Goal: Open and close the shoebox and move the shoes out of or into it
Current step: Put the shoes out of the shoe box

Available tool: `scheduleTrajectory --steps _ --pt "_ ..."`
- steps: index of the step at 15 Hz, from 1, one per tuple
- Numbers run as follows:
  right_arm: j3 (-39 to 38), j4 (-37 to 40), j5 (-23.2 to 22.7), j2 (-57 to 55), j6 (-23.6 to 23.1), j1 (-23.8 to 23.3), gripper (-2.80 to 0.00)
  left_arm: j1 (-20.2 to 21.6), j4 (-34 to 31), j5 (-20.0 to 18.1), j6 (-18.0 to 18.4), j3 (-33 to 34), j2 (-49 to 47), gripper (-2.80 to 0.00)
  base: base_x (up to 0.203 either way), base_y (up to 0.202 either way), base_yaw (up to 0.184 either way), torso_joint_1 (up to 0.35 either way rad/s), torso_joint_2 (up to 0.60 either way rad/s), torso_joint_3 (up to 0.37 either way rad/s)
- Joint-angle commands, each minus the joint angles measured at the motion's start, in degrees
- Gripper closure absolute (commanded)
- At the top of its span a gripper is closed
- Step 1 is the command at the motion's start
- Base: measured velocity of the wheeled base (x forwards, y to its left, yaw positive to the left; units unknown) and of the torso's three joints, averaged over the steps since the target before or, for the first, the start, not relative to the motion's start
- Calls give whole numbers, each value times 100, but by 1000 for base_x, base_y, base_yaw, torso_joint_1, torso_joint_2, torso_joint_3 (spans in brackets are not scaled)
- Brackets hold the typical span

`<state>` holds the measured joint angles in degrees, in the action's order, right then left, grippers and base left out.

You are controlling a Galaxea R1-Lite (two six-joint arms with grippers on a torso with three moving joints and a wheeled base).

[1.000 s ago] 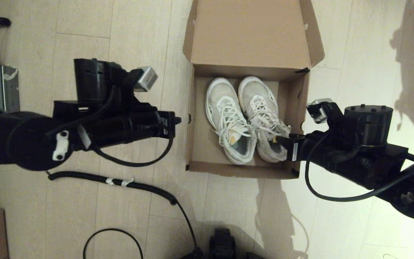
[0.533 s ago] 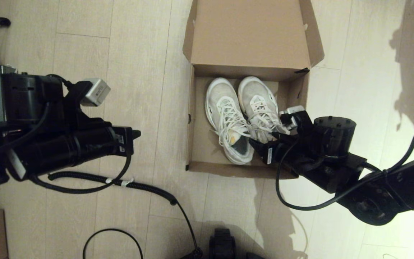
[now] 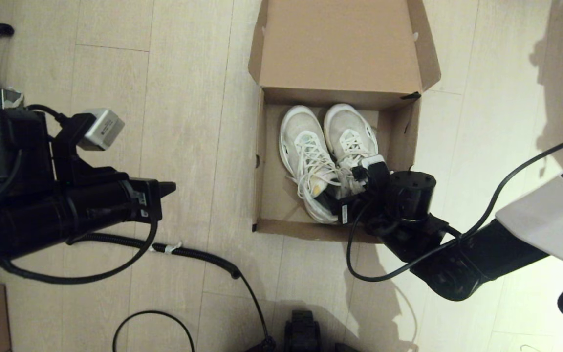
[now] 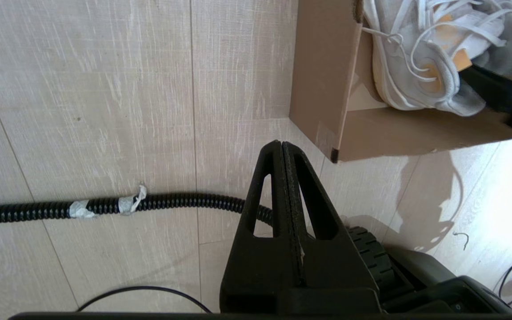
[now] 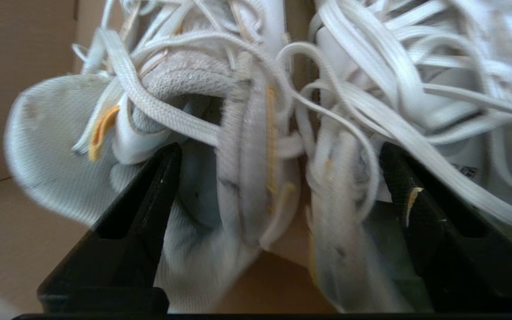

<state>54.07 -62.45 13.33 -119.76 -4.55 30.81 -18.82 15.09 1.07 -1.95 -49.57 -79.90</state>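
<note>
Shoebox (image 3: 267, 146): on the floor, flap lid folded back, standing open.

Shoes (image 3: 311, 161): pair side by side inside the box, heels toward the robot.

Right gripper (image 5: 278, 178): down in the box at the heel end, fingers (image 5: 158, 178) spread apart, one in each shoe's opening, the two inner collars between them (not yet pinched).

Left gripper (image 4: 282, 151): out over the floor beside the box's near corner, pressed together on nothing, idle.

Step, as I judge it: grasping for removal. Next: close on both collars, then lift clear of the near wall.
</note>
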Motion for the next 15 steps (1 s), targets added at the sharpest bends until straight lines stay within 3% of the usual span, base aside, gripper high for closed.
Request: scheduleTrajectory --steps 1,6,9,15 --pt "186 -44 52 -310 -45 29 0 10 11 -2 -7 62 115 0 0 0 0 0 0 0" --pt "253 -92 196 -426 -152 31 0 11 11 -46 -15 258 348 0 0 0 0 0 0 0" --pt "305 86 262 48 -280 30 0 10 3 -213 2 343 520 0 0 0 0 0 0 0" --pt "294 2132 119 1668 -12 162 0 116 -24 -195 -7 695 1003 0 0 0 0 0 0 0"
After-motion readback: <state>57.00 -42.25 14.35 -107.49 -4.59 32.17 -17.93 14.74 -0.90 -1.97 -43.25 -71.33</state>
